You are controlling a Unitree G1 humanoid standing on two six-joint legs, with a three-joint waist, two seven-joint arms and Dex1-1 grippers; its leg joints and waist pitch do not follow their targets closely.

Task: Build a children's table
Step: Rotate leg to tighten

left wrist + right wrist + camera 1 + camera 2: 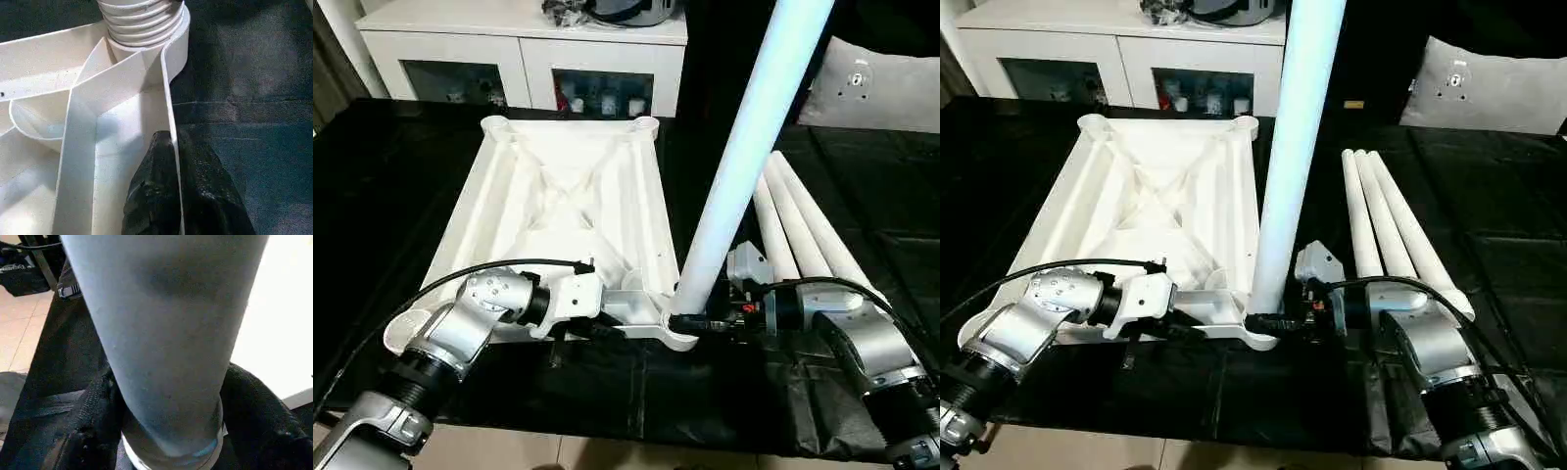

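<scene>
Pinching the near rim of the tabletop [558, 211], the left pincer [173, 196] has one black finger on each side of the thin white wall, pressed together on it, low and left of centre in the head views. The right pincer [690, 321] sits at the foot of the upright leg [749, 147], its fingers [88, 431] spread on either side of the shaft; whether they touch it I cannot tell. That leg stands threaded into the near right corner socket [146, 29] of the upside-down tabletop, which lies mid-frame on the black surface [391, 176]. Three loose legs [1381, 220] lie side by side to the right. A white cabinet [524, 54] stands along the top edge.
</scene>
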